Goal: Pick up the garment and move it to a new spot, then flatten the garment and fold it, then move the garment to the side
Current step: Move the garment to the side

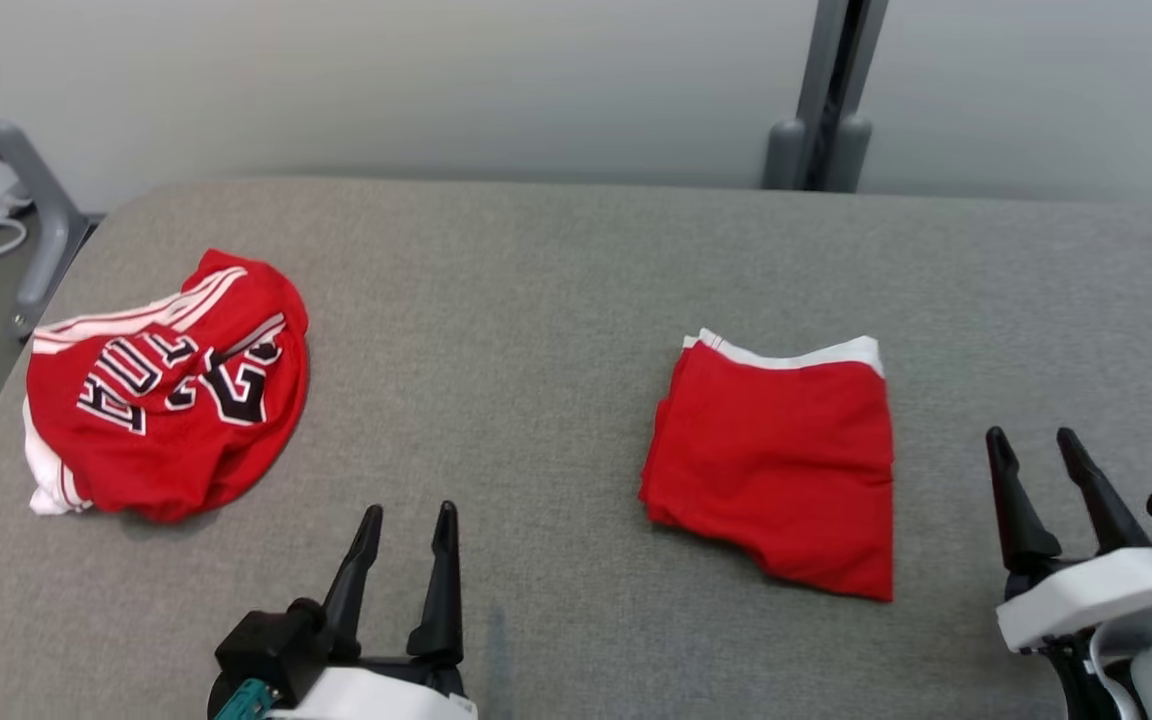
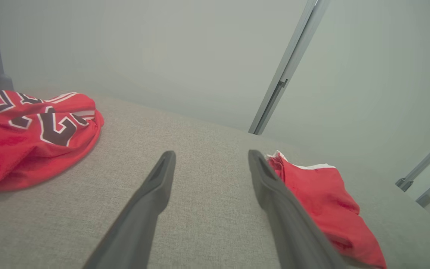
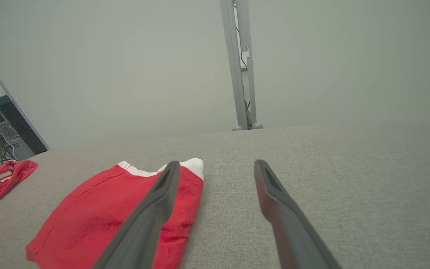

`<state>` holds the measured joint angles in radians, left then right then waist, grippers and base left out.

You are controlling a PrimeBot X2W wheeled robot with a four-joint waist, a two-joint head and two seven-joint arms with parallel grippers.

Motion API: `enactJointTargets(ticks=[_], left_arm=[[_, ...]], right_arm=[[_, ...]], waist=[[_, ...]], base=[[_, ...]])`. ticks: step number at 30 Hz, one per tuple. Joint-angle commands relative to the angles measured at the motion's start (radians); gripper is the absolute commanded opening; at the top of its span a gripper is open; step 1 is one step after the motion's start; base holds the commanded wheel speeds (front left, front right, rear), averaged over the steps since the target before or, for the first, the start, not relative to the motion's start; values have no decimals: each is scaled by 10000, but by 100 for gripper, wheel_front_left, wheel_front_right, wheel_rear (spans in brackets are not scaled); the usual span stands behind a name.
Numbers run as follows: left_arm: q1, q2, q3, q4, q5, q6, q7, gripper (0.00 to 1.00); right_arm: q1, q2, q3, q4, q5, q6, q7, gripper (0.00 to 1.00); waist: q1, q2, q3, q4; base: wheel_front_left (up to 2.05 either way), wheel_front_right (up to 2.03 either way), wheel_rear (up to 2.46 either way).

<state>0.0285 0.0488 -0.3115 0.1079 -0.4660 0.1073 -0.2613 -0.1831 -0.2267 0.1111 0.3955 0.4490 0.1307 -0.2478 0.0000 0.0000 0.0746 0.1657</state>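
Hovering over the grey fabric tabletop (image 1: 536, 290), my left pincer (image 1: 409, 512) and right pincer (image 1: 1031, 438) gape empty; crumpled red jersey (image 1: 166, 390) lies far left, folded red shorts (image 1: 776, 460) right of centre, pale wall (image 1: 436, 80) behind

Matt woven cloth table (image 1: 556, 260); red shorts (image 1: 781, 460) (smooth knit).

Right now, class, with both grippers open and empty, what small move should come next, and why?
Probably reach the right gripper left to the near right part of the red shorts, to move them aside: they lie folded on the grey table, nearer that arm, while the other red garment still lies crumpled.
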Motion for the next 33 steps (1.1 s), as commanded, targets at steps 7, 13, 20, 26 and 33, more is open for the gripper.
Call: enactJointTargets(ticks=[7,13,20,26,33], left_arm=[[-611,41,-412,-73,-206,164,-14,100],[-656,46,-507,-163,-1043,321,-14,100],[-714,31,-416,-214,-1494,390,-14,100],[-793,37,-572,-186,-1346,391,-14,100],[-798,37,-735,2,-876,196,-14,100]], right_arm=[[-898,-940,1507,961,3002,1,1210,100],[-1337,-1757,2489,1362,4837,1,2207,100],[-1596,-1955,3421,1650,6186,1,3183,100],[-2029,-2137,4006,1938,6315,1,3217,0],[-2519,-2332,4756,2427,6033,-1,2856,0]], waist=[[0,0,914,1021],[0,0,1146,1545],[0,0,1058,1804],[0,0,1065,1774],[0,0,920,1409]], base=[[0,0,0],[0,0,0],[0,0,0],[0,0,0],[0,0,0]])
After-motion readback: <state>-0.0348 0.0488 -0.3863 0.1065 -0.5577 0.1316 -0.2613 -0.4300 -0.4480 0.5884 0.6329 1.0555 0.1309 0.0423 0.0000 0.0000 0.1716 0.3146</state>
